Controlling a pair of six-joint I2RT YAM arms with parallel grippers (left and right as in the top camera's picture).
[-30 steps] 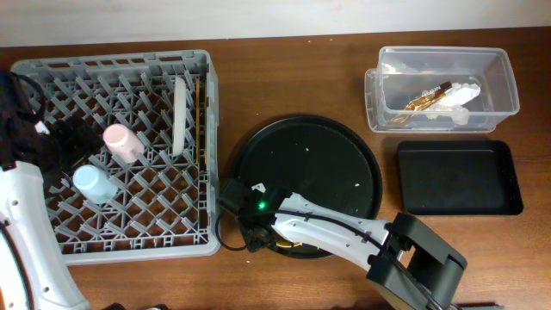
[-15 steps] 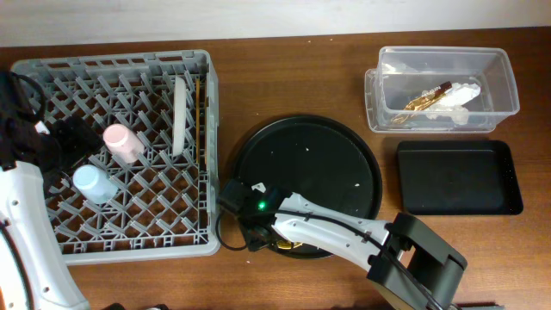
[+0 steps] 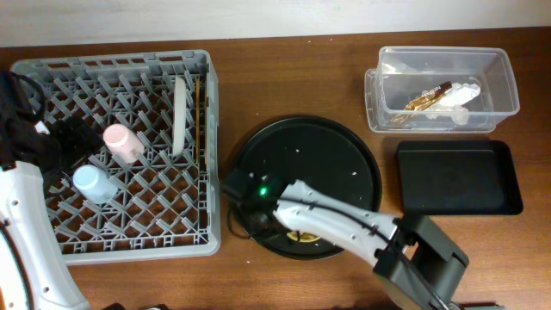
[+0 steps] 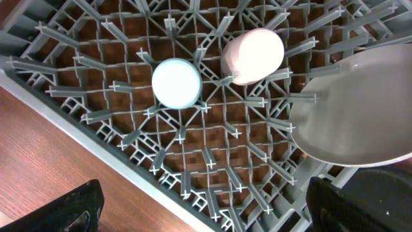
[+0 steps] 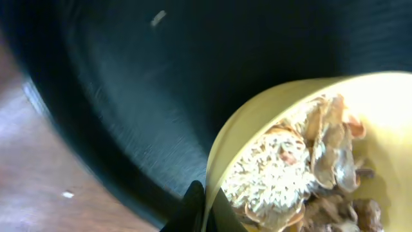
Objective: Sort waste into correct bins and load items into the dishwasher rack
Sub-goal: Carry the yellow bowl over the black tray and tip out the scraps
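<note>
**Overhead.** You have the dishwasher rack, a big grey lattice crate, filling the left of the frame. Inside it, the pink cup sits just above the light-blue cup. The grey plate stands on edge to their right. The thin chopsticks lie along the rack's right wall.

The round black tray is in the centre. Your right arm crosses its lower edge, and only a sliver of the yellow bowl shows under it.

At the upper right, the clear tub holds the shiny gold-brown wrapper and the white napkin. The shallow black tray lies just below the tub.

**Left wrist.** Your left gripper hangs over the rack with its dark fingers spread wide at the bottom corners, and they hold nothing. The blue cup shows as a flat pale disc at centre left. The pink cup leans just to its right, and the plate's smooth grey face fills the right edge.

**Right wrist.** Your right gripper is pinched tight on the thin rim of the yellow bowl at bottom centre. The bowl's pale yellow wall curves through the right half of the frame, above the black tray. Beige, crumbly food scraps are heaped inside it, some grainy and some in curled flakes. This view is blurred.
</note>
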